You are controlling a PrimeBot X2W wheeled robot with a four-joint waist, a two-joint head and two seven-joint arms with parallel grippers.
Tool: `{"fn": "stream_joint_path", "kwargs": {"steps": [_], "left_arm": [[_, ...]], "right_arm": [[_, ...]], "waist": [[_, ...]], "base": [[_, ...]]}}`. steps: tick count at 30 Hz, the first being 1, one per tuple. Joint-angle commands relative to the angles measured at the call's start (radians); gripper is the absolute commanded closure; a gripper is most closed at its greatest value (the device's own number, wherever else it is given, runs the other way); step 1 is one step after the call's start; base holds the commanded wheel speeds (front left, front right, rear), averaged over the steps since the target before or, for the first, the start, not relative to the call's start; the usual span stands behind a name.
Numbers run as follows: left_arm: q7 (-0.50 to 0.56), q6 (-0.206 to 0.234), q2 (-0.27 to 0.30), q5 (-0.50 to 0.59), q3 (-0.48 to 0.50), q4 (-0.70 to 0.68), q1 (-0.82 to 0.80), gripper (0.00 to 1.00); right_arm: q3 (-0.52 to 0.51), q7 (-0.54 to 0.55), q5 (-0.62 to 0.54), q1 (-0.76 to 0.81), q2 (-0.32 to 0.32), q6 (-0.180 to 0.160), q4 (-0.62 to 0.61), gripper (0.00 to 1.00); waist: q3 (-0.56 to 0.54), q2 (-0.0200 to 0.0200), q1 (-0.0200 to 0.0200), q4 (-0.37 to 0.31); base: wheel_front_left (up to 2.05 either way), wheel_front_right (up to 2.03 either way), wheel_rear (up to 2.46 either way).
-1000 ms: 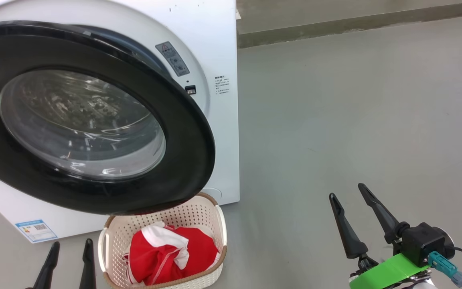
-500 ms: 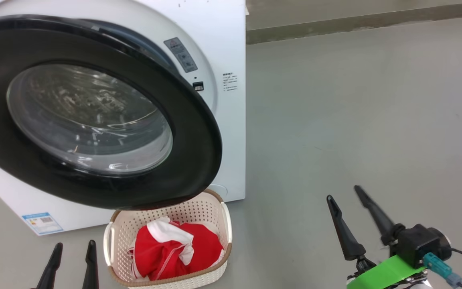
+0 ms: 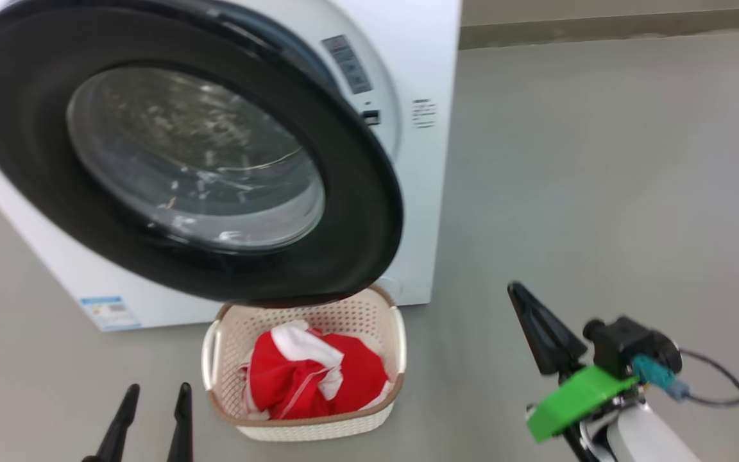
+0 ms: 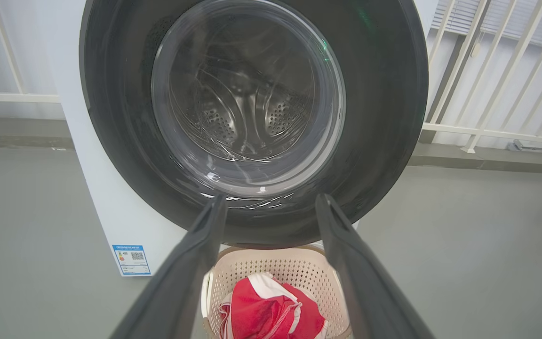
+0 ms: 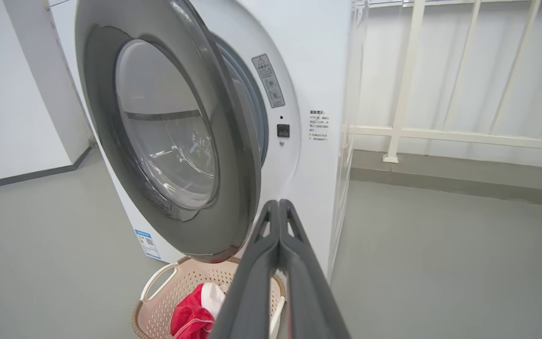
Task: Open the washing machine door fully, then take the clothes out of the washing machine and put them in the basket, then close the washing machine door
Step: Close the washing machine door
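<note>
Right claw (image 3: pixel 516 290), spread a second ago, is pressed together, empty, right of the basket (image 3: pixel 305 430). Left claw (image 3: pixel 158 388) stands spread. Clothes (image 3: pixel 315 378) lie in the basket on the floor (image 3: pixel 600 192), under the open door (image 3: pixel 356 212) of the washer (image 3: pixel 433 58).

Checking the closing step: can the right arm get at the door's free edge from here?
Probably yes. The right tool, shut, sits right of the door, whose edge faces it across the floor; nothing stands between.
</note>
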Motion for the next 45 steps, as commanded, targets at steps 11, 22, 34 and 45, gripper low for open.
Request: {"fn": "stream_joint_path", "kwargs": {"steps": [11,22,34,45], "left_arm": [[-0.012,-0.007,0.002,-0.015,-0.042,-0.020,-0.093,0.00],[-0.012,-0.007,-0.001,-0.076,-0.097,-0.033,-0.162,0.00],[-0.012,-0.007,0.006,-0.104,-0.129,-0.046,-0.239,0.00],[-0.012,-0.007,0.019,-0.107,-0.177,-0.074,-0.316,0.00]], "right_arm": [[0.102,-0.006,0.030,-0.245,-0.019,0.005,0.125,1.00],[0.187,-0.006,0.083,-0.460,-0.059,0.005,0.255,1.00],[0.102,-0.006,0.027,-0.659,-0.068,0.005,0.298,1.00],[0.028,-0.006,-0.026,-0.842,-0.089,0.005,0.336,1.00]], "waist": [[0.106,0.0000,0.0000,0.205],[0.210,0.0000,0.0000,0.322],[0.343,0.0000,0.0000,0.314],[0.440,0.0000,0.0000,0.317]], "base": [[0.00,0.00,0.00],[0.00,0.00,0.00],[0.00,0.00,0.00],[0.00,0.00,0.00]]}}
